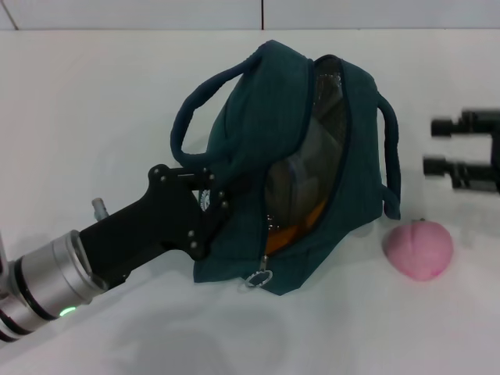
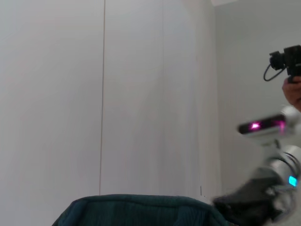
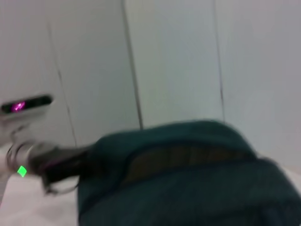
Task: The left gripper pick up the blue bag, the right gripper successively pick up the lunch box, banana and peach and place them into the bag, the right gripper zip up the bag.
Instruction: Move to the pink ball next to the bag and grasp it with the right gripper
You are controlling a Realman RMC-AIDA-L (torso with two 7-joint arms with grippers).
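The left tool (image 1: 209, 205) reaches in from the near left of the desk (image 1: 94, 117), its black jointed fingers pressed into the side fabric of the blue bag (image 1: 258, 141) and clamped on it; the silver wrist behind it shows a green light. The bag is tipped toward the robot's right with its mouth unzipped, the silver foil lining exposed and the metal ring pull (image 1: 259, 278) hanging at the near end of the zipper. Inside the opening, the clear lunch box (image 1: 301, 176) is visible, with the yellow-orange banana (image 1: 293, 228) lying just below it along the lower lip. One loop handle arches over the left tool; the other hangs down the far side. The peach (image 1: 419, 249) rests on the desk just right of the bag, apart from it. The right tool (image 1: 437, 144) hovers at the right edge, beyond the peach, its two fingers spread apart and holding nothing.
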